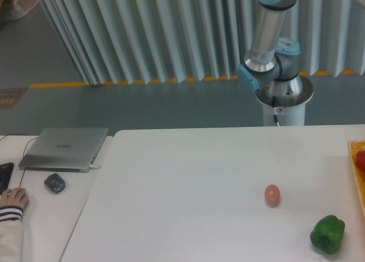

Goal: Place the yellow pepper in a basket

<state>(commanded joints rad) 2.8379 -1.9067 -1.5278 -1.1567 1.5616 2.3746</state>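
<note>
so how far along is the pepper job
Nothing looks done yet. No yellow pepper is in view; the table shows only a green pepper and an egg. The basket at the right edge holds something red. Only the arm's base shows, gripper out of frame. Finding, grasping and placing all remain.

The basket (356,174) is sitting at the table's right edge, showing only a narrow yellow-orange strip with a straight rim. Something red is lying inside it. A yellow pepper isn't showing anywhere.

An egg (272,195) is set on the table (188,182), with a pepper (327,234) placed nearer the front, to its right. The basket (355,159) is tucked at the right edge, and a laptop (64,148) is parked far left, a mouse (55,183) in front.
</note>
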